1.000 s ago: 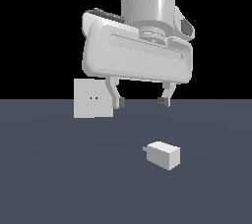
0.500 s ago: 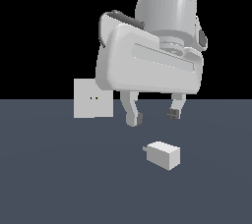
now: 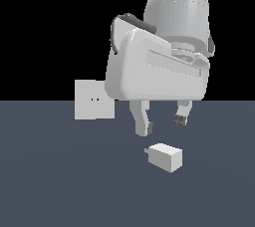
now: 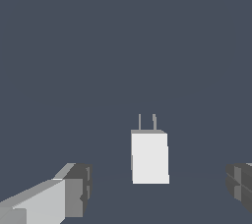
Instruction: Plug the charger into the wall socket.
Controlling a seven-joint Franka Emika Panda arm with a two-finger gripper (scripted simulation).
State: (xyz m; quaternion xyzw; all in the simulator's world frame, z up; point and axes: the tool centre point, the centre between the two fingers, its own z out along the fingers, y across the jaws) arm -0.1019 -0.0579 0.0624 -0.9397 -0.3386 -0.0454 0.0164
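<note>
The charger is lying on the floor, its prongs pointing toward the exterior view's left. The wall socket is standing upright farther back and to the exterior view's left, well apart from the charger. The gripper is hanging just above the charger, one finger to each side, touching nothing.

Flat, even sim lighting, no cast shadows on the floor. Everything's sharp, no blur or glare. Background's pure black, whites look softly shaded, nothing blown out.
</note>
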